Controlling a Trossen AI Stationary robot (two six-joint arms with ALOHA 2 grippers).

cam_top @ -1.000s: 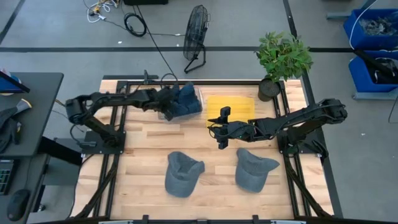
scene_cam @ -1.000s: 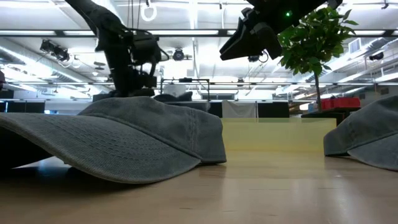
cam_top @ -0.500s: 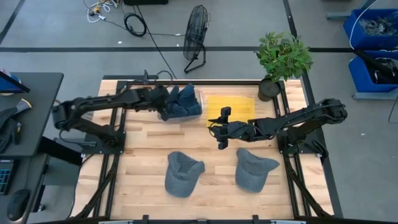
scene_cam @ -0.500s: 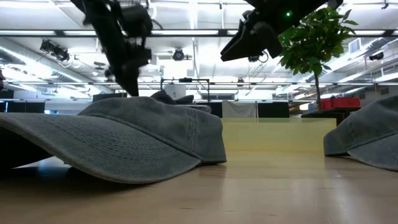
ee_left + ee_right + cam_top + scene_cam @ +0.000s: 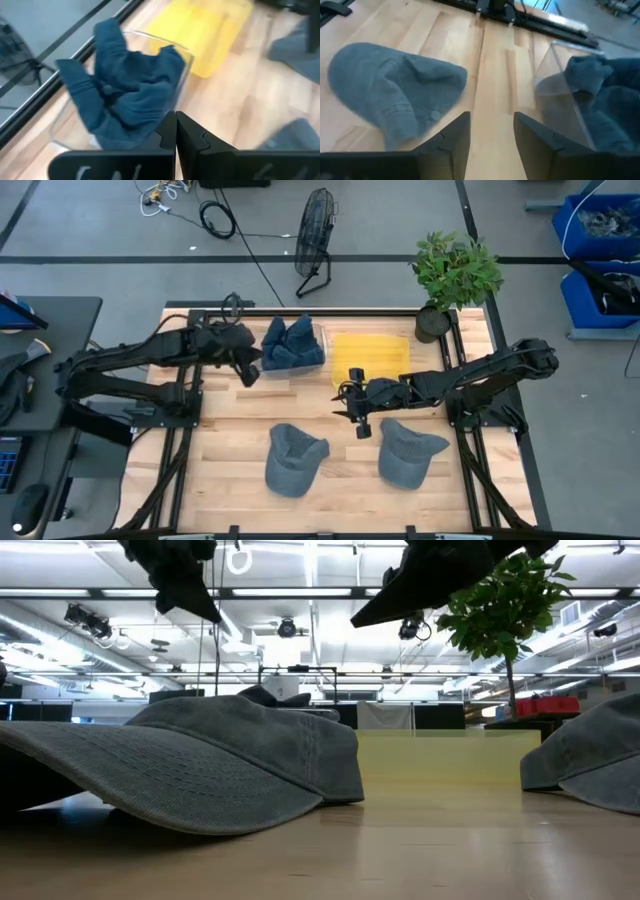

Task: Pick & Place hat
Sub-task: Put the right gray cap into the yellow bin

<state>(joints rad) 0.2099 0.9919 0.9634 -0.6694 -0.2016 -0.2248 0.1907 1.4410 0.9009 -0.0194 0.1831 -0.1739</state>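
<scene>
R gripper (image 5: 361, 423) mid-table, fingers apart, above grey cap (image 5: 294, 459); go for crown, not brim. L gripper (image 5: 249, 370) pinched together, empty, by clear bin (image 5: 292, 348).

Lab bay around a wood-top table (image 5: 240, 430), grey floor.
Floor fan (image 5: 316, 225) is standing just behind the table, cables (image 5: 215, 218) lying beside it. Potted plant (image 5: 455, 275) is sitting on the table's back right corner, blue bins (image 5: 600, 240) farther right. Dark desk (image 5: 40, 350) is sitting left of the table. Ceiling strip lights (image 5: 300, 592) are glowing overhead.
</scene>
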